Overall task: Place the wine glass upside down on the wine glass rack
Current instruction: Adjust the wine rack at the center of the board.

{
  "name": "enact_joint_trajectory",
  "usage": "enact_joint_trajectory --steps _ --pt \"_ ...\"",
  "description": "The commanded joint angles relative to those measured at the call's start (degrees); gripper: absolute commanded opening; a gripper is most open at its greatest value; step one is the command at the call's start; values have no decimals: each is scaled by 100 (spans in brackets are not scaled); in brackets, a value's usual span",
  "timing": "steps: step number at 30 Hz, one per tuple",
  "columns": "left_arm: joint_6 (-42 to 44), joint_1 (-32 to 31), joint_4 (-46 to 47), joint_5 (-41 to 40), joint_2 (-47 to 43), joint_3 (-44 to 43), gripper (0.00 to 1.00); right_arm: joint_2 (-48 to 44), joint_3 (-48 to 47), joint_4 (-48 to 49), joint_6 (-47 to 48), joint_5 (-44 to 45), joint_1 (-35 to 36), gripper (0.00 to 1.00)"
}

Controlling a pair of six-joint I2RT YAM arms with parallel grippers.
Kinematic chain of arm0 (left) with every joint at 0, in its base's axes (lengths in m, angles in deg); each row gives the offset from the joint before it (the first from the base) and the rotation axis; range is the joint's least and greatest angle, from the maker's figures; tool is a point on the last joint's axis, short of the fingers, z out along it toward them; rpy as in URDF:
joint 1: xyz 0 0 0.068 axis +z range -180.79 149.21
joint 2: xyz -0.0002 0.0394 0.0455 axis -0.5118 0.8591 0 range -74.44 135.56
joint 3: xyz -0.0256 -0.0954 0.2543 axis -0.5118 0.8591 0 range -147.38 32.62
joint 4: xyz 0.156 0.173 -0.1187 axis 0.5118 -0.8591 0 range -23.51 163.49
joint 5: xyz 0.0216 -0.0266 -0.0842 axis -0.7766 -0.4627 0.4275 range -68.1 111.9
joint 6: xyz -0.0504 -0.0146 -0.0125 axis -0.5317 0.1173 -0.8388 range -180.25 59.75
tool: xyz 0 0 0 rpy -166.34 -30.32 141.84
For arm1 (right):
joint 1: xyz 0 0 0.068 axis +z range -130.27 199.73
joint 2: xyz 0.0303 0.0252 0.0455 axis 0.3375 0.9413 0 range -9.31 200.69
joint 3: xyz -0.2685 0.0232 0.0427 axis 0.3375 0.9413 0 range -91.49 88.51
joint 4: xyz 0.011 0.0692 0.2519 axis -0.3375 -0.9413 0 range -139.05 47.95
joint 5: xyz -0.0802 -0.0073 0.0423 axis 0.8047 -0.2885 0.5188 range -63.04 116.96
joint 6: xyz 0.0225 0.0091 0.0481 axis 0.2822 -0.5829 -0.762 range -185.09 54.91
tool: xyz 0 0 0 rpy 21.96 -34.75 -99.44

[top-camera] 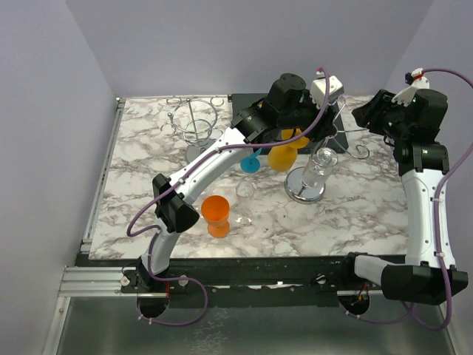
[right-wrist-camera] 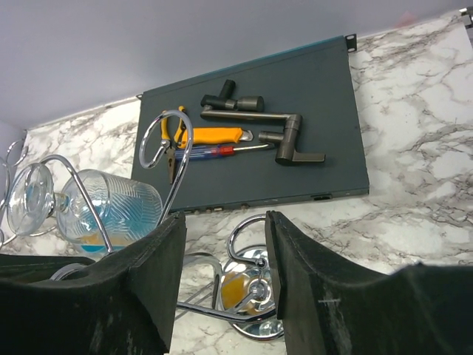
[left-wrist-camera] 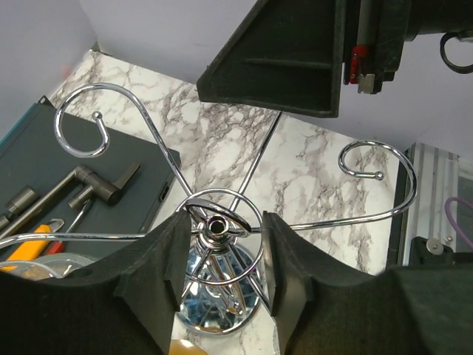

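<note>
Wine glass (right-wrist-camera: 111, 207): clear, ribbed, round-bowled

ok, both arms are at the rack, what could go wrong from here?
Left pincer straddles the centre post of the chrome wire rack: a nudge could tip it and shake the yellow glass apparently hanging on it. Right pincer sits beside a curled rack hook and may snag it.

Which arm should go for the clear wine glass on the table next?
Left. The clear wine glass stands on the left arm's side, right beside its forearm. The right arm is across the wine glass rack from it.
</note>
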Motion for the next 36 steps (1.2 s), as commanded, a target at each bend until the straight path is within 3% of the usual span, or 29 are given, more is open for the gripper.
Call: enact_joint_trajectory --steps 1,16,28,30,36 --pt "-28 -82 16 -325 -5 -114 45 -113 27 -177 174 253 -33 52" --pt "16 -55 147 -561 102 -280 26 -674 489 -329 59 3 -34 27" --pt "330 -17 232 -640 -181 75 20 -1408 1008 -558 -163 -534 -28 20" --pt "372 -15 230 -645 -263 176 19 -1444 807 -632 -142 -439 -29 23" --pt "409 -15 228 -568 -519 494 19 -910 -122 -515 -216 -580 -33 48"
